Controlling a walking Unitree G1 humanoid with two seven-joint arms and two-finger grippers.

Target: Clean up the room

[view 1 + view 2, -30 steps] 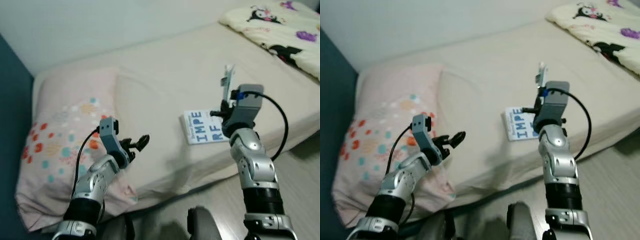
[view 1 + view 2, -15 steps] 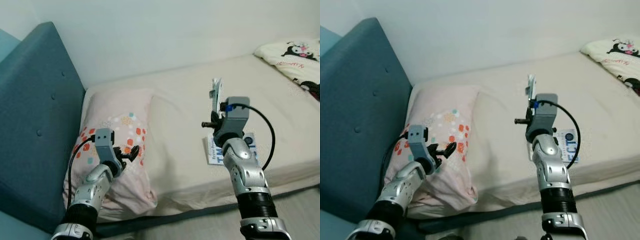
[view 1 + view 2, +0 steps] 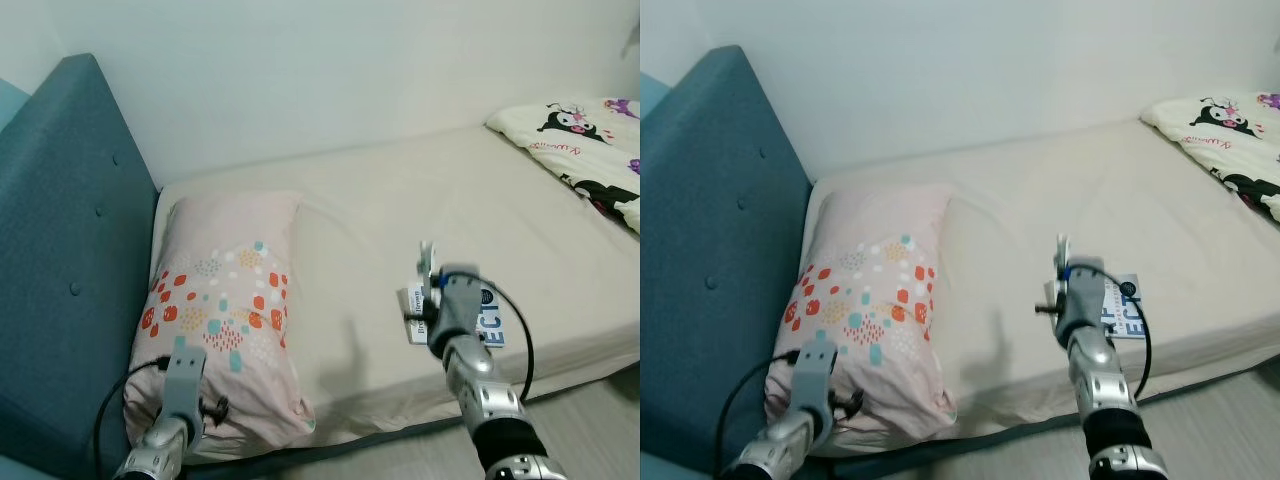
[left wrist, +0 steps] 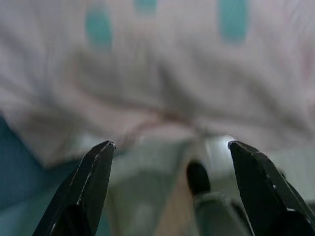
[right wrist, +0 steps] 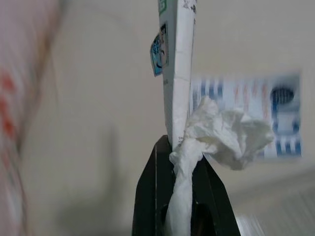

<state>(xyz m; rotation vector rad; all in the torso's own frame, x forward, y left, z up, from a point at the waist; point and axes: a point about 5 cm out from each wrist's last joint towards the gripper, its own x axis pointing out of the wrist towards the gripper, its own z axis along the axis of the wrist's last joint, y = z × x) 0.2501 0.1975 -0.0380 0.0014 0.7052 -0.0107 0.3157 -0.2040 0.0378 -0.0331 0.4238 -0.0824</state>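
Note:
My right gripper (image 3: 428,283) hovers over the bed's front part, shut on a flat white packet (image 5: 176,64) and a crumpled white tissue (image 5: 216,135). The packet stands upright above the fingers. Just behind the gripper a white book with blue letters (image 3: 488,322) lies flat on the beige sheet (image 3: 400,210), partly hidden by the arm. My left gripper (image 4: 170,145) is open and holds nothing. It hangs low by the near end of the pink dotted pillow (image 3: 225,300).
A teal padded headboard (image 3: 60,250) rises on the left. A cream blanket with cartoon prints (image 3: 585,150) lies at the far right of the bed. Pale floor (image 3: 600,405) shows at the lower right, past the mattress edge.
The camera has shifted a little, so the whole scene sits differently. Both arms have dropped lower; the left gripper now hangs at the pillow's near end. The right gripper keeps its hold.

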